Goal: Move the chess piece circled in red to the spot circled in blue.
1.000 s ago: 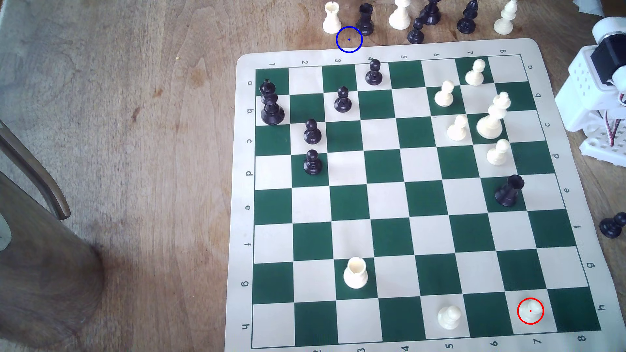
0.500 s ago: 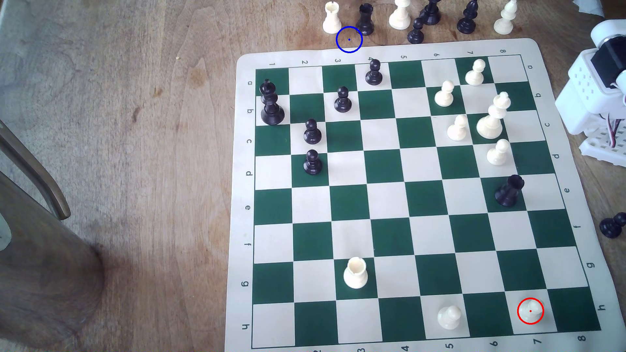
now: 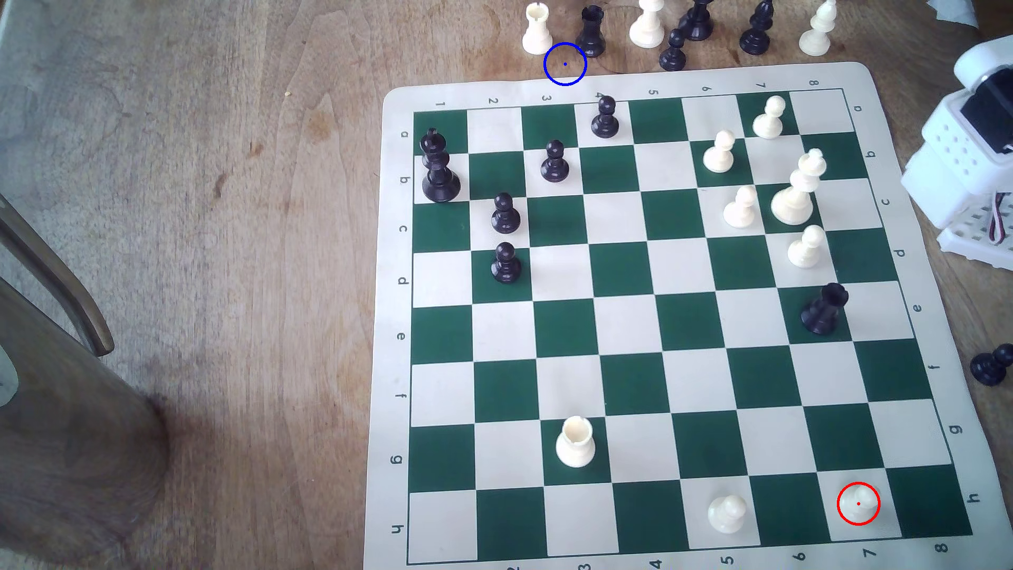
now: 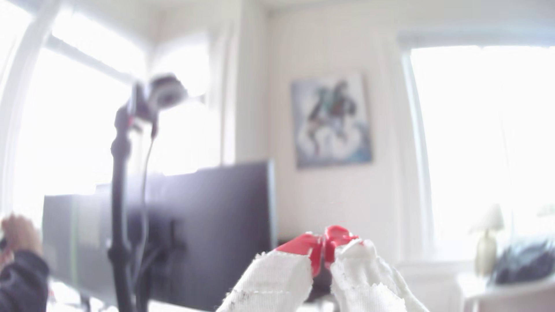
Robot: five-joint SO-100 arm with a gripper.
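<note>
The chess piece circled in red point(image 3: 858, 504) is a small cream pawn with a round head and flared base, standing on a cream square in row h, column 7, near the corner of the board point(image 3: 679, 329) at the exterior view's lower right. It is pale against the pale square, so its outline is faint inside the red ring. Another cream pawn point(image 3: 727, 514) stands two squares toward the exterior view's left in the same row, and a cream rook point(image 3: 575, 442) sits one row up, further left. A black rook point(image 3: 824, 309) stands three rows up the board from the circled pawn.

The spot circled in blue point(image 3: 565, 64) is bare brown wood on the desk point(image 3: 219, 219), just off the board's far edge — squeezed between a cream rook point(image 3: 536, 29) and a black rook point(image 3: 591, 32), both nearly touching the ring. More captured pieces line that edge.

The board is a flexible green-and-cream mat with a slightly curling border. The arm's white body point(image 3: 970, 153) sits at the exterior view's right edge, well apart from the pawn.

In the wrist view the end effector point(image 4: 326, 255) points up at the room — its cloth-wrapped, red-tipped fingers point(image 4: 276, 276) are shut together, holding nothing.
</note>
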